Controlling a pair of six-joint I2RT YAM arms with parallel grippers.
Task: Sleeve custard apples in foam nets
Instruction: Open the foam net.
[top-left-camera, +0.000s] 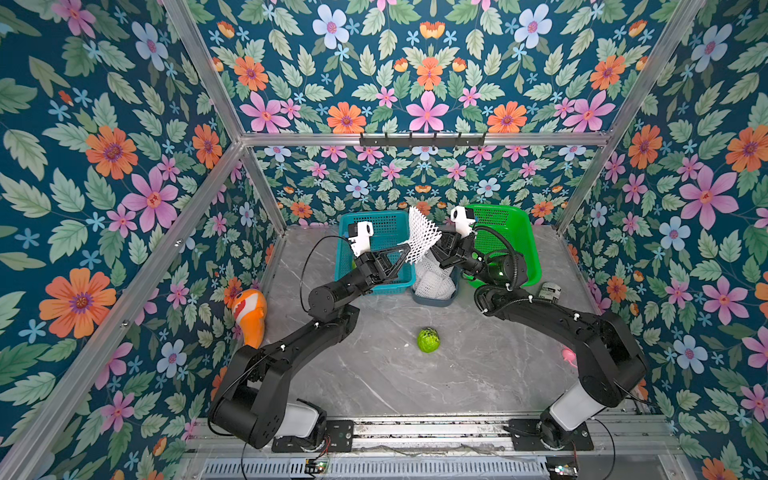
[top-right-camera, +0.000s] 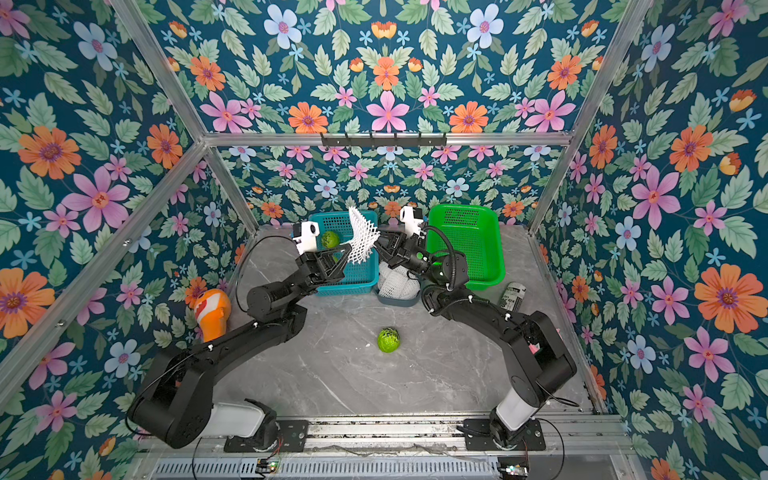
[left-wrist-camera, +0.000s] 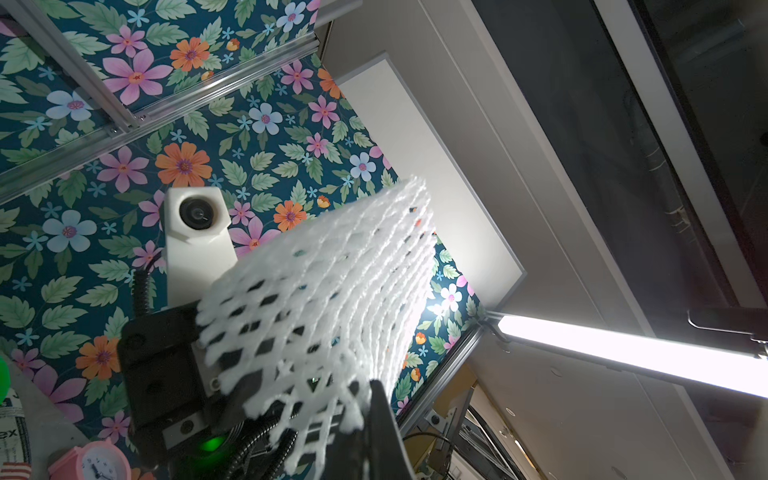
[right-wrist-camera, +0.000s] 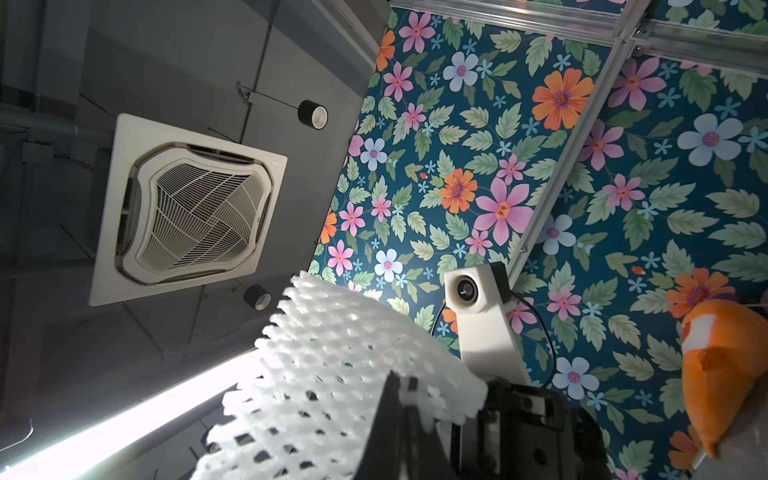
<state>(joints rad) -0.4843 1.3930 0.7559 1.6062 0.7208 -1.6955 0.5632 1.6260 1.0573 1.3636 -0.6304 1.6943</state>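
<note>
A white foam net (top-left-camera: 422, 235) (top-right-camera: 362, 239) hangs in the air between the two baskets, and both grippers hold it. My left gripper (top-left-camera: 405, 251) (top-right-camera: 347, 253) is shut on its lower left edge. My right gripper (top-left-camera: 436, 245) (top-right-camera: 377, 246) is shut on its right edge. In the left wrist view the net (left-wrist-camera: 324, 299) fans out from the left gripper (left-wrist-camera: 368, 401). In the right wrist view the net (right-wrist-camera: 332, 374) is pinched in the right gripper (right-wrist-camera: 399, 388). One custard apple (top-left-camera: 428, 340) (top-right-camera: 389, 340) lies on the table in front. Another custard apple (top-right-camera: 330, 239) sits in the teal basket.
A teal basket (top-left-camera: 370, 216) and a green basket (top-left-camera: 521, 232) stand at the back. Between them is a small grey bin (top-left-camera: 434, 301) of more foam nets (top-left-camera: 434, 278). An orange fish toy (top-left-camera: 249, 311) is at the left wall; a can (top-left-camera: 550, 293) and a pink clock (top-left-camera: 567, 355) are at the right.
</note>
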